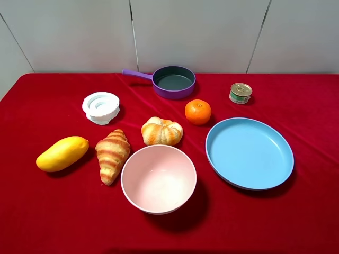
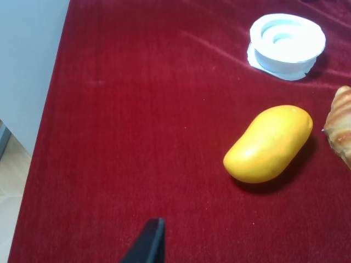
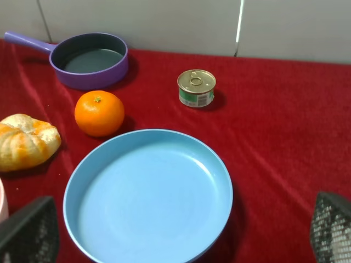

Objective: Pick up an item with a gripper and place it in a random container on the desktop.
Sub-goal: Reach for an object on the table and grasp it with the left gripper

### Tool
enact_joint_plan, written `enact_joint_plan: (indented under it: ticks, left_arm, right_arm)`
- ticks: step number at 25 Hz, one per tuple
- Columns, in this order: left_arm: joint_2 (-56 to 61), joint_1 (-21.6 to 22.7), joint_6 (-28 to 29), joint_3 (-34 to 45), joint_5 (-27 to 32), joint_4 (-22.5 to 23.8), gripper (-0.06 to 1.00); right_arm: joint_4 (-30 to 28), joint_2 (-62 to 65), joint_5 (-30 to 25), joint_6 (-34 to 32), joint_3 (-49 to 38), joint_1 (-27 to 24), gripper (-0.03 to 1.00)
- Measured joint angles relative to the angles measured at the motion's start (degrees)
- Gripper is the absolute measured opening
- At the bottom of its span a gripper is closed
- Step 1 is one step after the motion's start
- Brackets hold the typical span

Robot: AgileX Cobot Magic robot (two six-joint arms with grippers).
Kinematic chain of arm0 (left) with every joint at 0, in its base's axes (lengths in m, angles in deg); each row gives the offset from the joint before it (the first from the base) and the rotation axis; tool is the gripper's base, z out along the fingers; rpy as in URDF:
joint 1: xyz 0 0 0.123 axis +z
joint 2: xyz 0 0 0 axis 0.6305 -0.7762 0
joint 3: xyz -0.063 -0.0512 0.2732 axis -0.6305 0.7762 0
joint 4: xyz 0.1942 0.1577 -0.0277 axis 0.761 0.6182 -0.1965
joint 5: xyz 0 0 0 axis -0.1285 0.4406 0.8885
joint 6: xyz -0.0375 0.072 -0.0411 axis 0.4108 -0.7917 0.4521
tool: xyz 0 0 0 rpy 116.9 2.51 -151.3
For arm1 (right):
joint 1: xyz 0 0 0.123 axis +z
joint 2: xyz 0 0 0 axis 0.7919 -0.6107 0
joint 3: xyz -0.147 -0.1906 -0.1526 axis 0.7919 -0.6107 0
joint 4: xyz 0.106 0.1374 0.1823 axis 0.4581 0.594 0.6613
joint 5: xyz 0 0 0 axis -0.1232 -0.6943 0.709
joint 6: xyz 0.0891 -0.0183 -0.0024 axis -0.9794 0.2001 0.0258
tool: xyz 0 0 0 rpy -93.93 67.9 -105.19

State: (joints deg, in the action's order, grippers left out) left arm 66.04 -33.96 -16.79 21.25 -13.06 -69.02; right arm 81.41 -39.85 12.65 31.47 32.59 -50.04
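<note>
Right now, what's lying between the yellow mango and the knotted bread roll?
The croissant. The exterior high view shows it lying with the mango on one side and the bread roll on the other, touching neither.

The right gripper (image 3: pixel 178 233) is held open: its two dark fingertips (image 3: pixel 30 230) are seen far apart, as at 9 and 3 o'clock around its middle, with nothing gripped. Of the left gripper (image 2: pixel 147 245) only one dark fingertip is shown; its jaws are spread wide, nothing held.
</note>
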Motion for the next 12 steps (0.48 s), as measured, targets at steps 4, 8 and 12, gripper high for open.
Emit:
enact_joint_plan:
  ticks: [4,8,12]
  left_arm:
    - [0.0,0.0,0.0,0.0,0.0,0.0,0.98]
    - [0.0,0.0,0.0,0.0,0.0,0.0,0.98]
    - [0.0,0.0,0.0,0.0,0.0,0.0,0.98]
  right_arm:
    - [0.0,0.0,0.0,0.0,0.0,0.0,0.69]
    - [0.0,0.0,0.0,0.0,0.0,0.0,0.69]
    - [0.0,0.0,0.0,0.0,0.0,0.0,0.69]
